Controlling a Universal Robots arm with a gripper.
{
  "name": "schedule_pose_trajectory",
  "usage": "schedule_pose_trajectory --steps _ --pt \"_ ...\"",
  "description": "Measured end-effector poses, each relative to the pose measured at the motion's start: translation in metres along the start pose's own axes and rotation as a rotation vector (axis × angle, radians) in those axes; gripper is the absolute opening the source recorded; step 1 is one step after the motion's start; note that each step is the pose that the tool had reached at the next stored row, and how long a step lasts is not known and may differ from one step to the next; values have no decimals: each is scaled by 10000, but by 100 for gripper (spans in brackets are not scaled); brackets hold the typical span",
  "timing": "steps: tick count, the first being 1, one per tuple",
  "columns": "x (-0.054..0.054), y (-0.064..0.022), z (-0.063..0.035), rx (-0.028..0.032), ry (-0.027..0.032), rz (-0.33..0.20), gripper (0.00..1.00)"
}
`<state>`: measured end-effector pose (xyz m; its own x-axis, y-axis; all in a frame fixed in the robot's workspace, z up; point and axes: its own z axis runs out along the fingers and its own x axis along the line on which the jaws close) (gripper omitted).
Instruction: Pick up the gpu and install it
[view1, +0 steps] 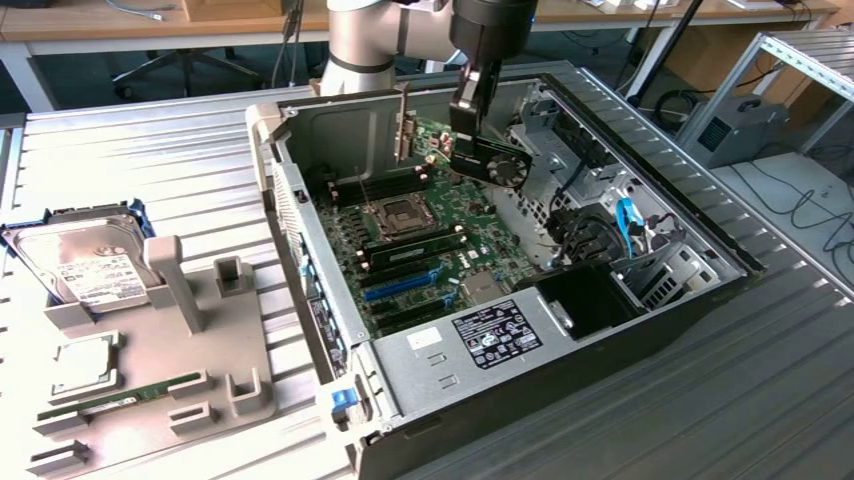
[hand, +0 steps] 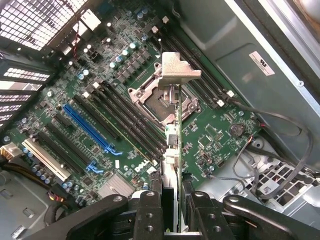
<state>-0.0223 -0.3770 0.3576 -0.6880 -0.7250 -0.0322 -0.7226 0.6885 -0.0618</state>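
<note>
While the hand (view1: 467, 122) is clamped on the gpu (view1: 491, 160) above the motherboard (view1: 441, 225), upper centre of the exterior view, keep the card upright and square to the board

The gpu (view1: 491, 158) was dark, nearly black, with a black round fan and a silvery end bracket. The gripper (view1: 463, 120) was black. The motherboard (view1: 434, 235) was green, speckled with silver and dark parts, and carried blue slots (hand: 86, 126) and one white slot (hand: 46, 156). The case (view1: 694, 320) was black outside and grey within. The bench (view1: 147, 160) was ribbed, silvery metal. The hard drive (view1: 80, 262) was silver in a blue frame.
</note>
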Motion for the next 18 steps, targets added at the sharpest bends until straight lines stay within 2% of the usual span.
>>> schedule_pose_trajectory --steps 18 --pt "0 0 10 -9 -19 -343 26"
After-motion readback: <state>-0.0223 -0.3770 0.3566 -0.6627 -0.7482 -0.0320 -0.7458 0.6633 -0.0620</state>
